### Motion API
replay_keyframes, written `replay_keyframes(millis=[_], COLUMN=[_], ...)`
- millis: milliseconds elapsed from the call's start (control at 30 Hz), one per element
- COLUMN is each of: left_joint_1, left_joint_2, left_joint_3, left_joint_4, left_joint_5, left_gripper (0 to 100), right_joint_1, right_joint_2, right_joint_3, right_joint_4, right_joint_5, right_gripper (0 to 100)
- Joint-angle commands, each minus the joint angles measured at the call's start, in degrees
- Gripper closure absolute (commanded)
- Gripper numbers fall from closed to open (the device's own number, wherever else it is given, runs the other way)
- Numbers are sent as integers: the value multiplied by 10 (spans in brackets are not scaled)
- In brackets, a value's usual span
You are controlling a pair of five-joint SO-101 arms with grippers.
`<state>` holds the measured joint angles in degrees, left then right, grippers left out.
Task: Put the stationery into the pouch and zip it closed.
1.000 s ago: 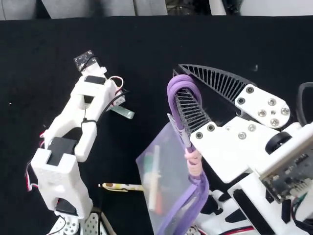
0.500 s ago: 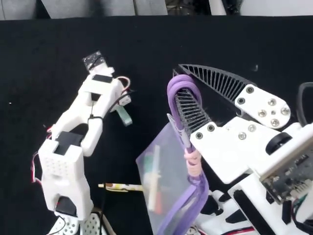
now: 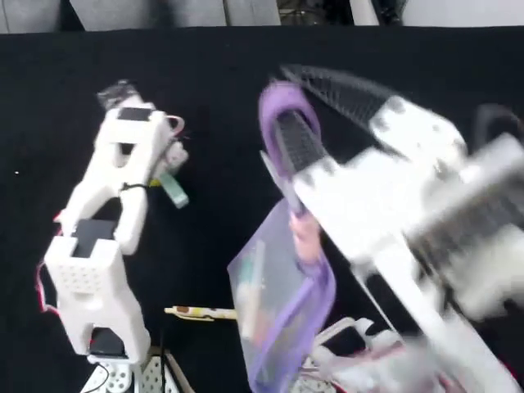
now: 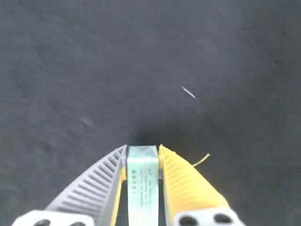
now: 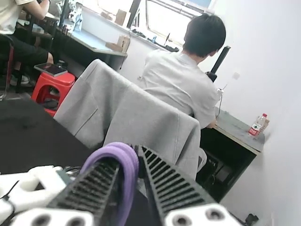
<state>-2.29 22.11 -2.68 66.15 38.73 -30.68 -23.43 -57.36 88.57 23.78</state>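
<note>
Raised, right tool [image 5: 133,157] dangles translucent purple-edged pouch [image 3: 274,303]

The black table [image 3: 246,98] soaks up the light and looks dark and flat from above, with no clear shadows on it. The white left arm [image 3: 106,213] shines bright and has clean edges. The right arm [image 3: 393,205] is smeared into a blur, and the pouch [image 3: 274,311] under it looks fuzzy too. In the left wrist view the light is dim and grey, with a soft dark patch on the table just past the pale green block [image 4: 142,188]. In the right wrist view strong daylight comes through the window [image 5: 174,12], the wall [image 5: 268,56] glows white, and the purple strap [image 5: 117,160] close up looks soft.
</note>
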Motion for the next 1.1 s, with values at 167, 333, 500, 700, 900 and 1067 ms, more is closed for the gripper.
replay_keyframes(millis=[167,333,500,700,900,1067], left_joint_1=[-86,-96,-97,-97,-98,-105], left_joint_2=[-37,-36,-36,-36,-36,-41], left_joint_3=[62,63,63,63,60,59], left_joint_4=[-98,-110,-110,-110,-110,-110], left_joint_5=[4,4,4,4,4,4], left_gripper=[971,971,971,971,971,971], right_joint_1=[41,91,116,175,252,288], right_joint_2=[127,194,255,291,267,242], right_joint_3=[71,71,71,71,68,68], right_joint_4=[-246,-340,-414,-392,-302,-210], right_joint_5=[3,3,3,-1,-2,-18], right_gripper=[988,988,988,988,988,988])
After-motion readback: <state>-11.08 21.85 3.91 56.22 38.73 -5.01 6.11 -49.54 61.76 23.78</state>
